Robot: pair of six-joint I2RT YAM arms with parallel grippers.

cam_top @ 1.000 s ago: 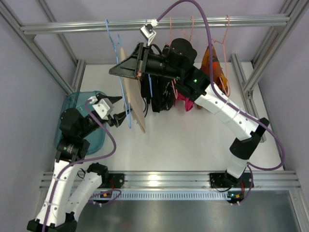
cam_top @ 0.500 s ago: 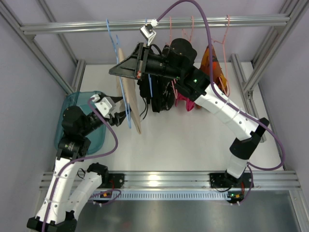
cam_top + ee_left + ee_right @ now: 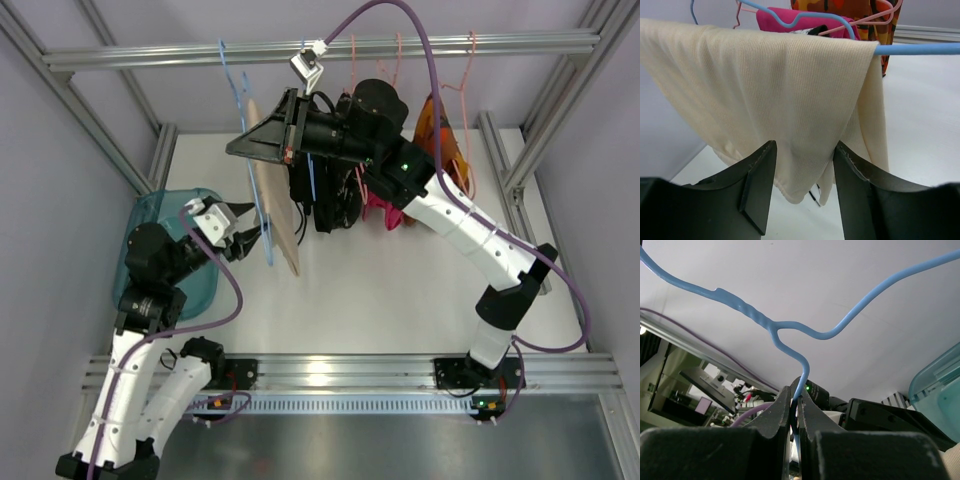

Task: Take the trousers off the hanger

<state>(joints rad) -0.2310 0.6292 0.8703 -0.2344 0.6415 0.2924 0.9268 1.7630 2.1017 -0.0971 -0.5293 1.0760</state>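
The beige trousers point(image 3: 278, 205) hang folded over the bar of the light-blue wire hanger point(image 3: 266, 245). In the left wrist view the trousers point(image 3: 770, 85) drape over the blue bar point(image 3: 920, 48). My left gripper point(image 3: 247, 236) is open, and in its wrist view point(image 3: 802, 175) its jaws stand either side of the cloth's lower hem without closing on it. My right gripper point(image 3: 236, 149) is shut on the hanger's wire near its neck, as the right wrist view point(image 3: 798, 396) shows, with the hanger point(image 3: 790, 335) rising from between the jaws.
A black garment point(image 3: 322, 200), a pink one point(image 3: 382, 212) and an orange patterned one point(image 3: 438, 130) hang from the rail point(image 3: 500, 43) behind. A teal bin point(image 3: 160, 215) sits on the table at the left, under my left arm. Frame posts stand at both sides.
The trousers' lower end swung slightly left and then back. My left gripper shifted a little beside the cloth. My right gripper held still on the hanger.
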